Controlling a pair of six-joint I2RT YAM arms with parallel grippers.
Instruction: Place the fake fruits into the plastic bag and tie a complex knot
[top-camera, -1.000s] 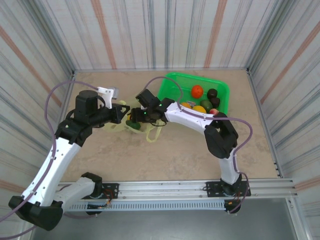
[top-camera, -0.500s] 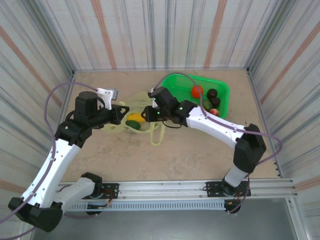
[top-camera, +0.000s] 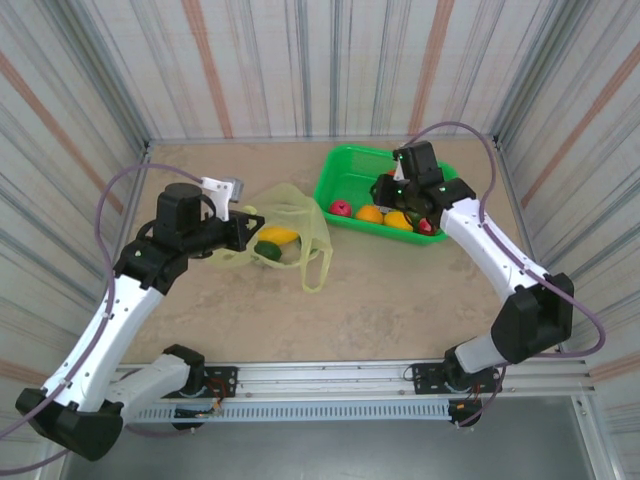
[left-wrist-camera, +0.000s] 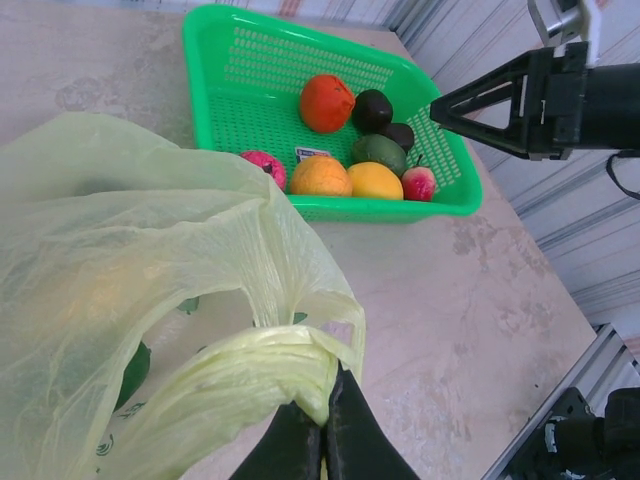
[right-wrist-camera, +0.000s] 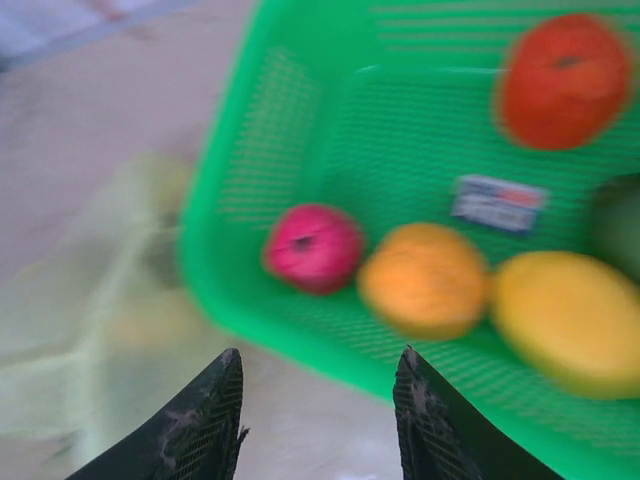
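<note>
No lettering can be read anywhere: the small white sticker (left-wrist-camera: 313, 153) on the floor of the green basket (left-wrist-camera: 390, 208) carries blue and red marks too small and blurred to make out, and the dark green print on the plastic bag (left-wrist-camera: 150, 250) shows no legible words.

The right wrist view is smeared: the label (right-wrist-camera: 497, 203) in the green basket (right-wrist-camera: 300, 130) is unreadable, and a green fruit (right-wrist-camera: 620, 225) is cut by the right edge. In the left wrist view the plastic bag (left-wrist-camera: 150, 230) runs off the left and bottom edges.
</note>
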